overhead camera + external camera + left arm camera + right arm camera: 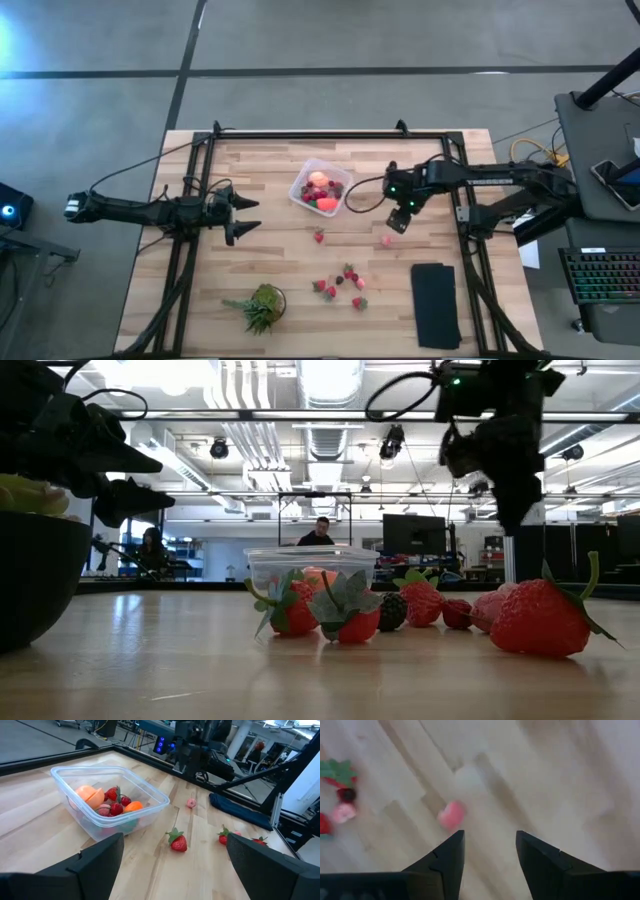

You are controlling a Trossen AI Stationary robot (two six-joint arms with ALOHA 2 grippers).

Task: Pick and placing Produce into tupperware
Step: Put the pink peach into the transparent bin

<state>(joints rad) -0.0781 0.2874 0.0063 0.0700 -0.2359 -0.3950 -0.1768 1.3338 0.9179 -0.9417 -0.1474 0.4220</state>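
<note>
The clear tupperware (320, 187) stands on the far middle of the table and holds a pink-orange fruit (90, 795), an orange piece (133, 806) and red strawberries. Loose strawberries lie on the wood: one (319, 236) near the tub and several in a cluster (340, 285) toward the near edge. A small pink piece (387, 240) lies right of the tub. My right gripper (400, 222) points down above the table just beside that pink piece (451, 815), open with nothing between its fingers. My left gripper (245, 215) waits left of the tub, open and level.
A spiky green plant (262, 305) stands near the front left. A flat black pad (436, 305) lies at the front right. A black frame (330, 135) runs along the table's far edge and sides. A single strawberry lies between the tub and the strawberry cluster.
</note>
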